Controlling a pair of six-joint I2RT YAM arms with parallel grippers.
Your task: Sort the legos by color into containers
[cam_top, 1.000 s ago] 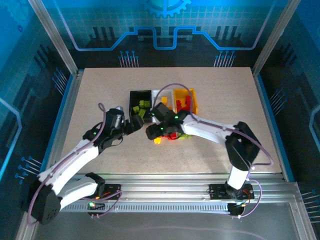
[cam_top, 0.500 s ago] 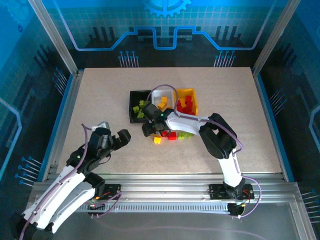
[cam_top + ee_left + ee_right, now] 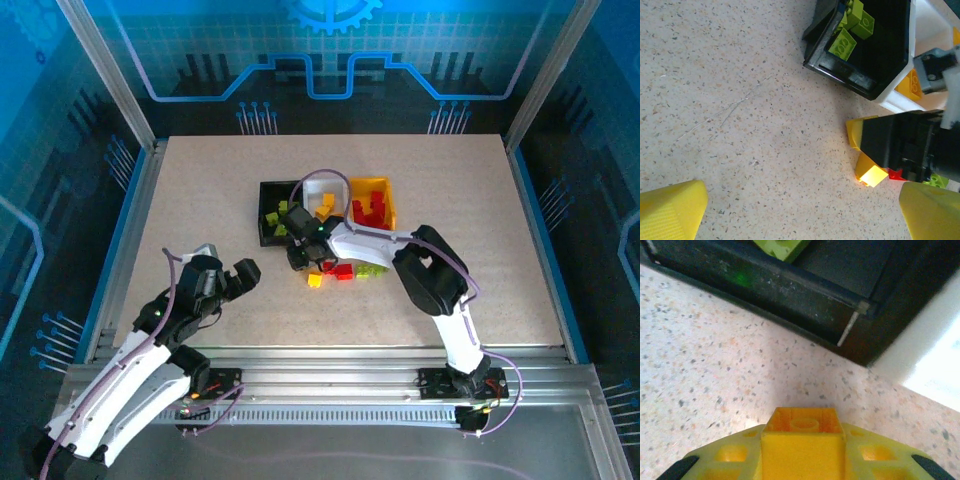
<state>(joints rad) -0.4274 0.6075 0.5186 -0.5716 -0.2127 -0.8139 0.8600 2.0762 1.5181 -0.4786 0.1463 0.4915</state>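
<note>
1. Yellow plastic, one brick [image 3: 803,440] is clamped in the right jaws, which are closed against its two sides. It sits just in front of the black bin [image 3: 790,285], near the corner where that bin meets the white bin [image 3: 935,360].
2. Lime green bricks [image 3: 842,44] lie inside the black bin.
3. White and in the middle of the row, the second bin holds a few yellow-orange bricks [image 3: 324,208]. The yellow bin [image 3: 391,205] at the right end holds red bricks [image 3: 368,210].
4. Speckled and pale, the table [image 3: 740,100] carries a small cluster of loose pieces just in front of the bins. These are a loose yellow brick [image 3: 315,281], loose red bricks [image 3: 341,270] and loose green bricks [image 3: 371,270], all close together and just beside the right jaws.
5. Wide open, the left jaws have nothing between their yellow fingertips [image 3: 670,210]. They hang over bare table, well apart from the bins, to the left and nearer the arm bases, and point towards the black bin.
</note>
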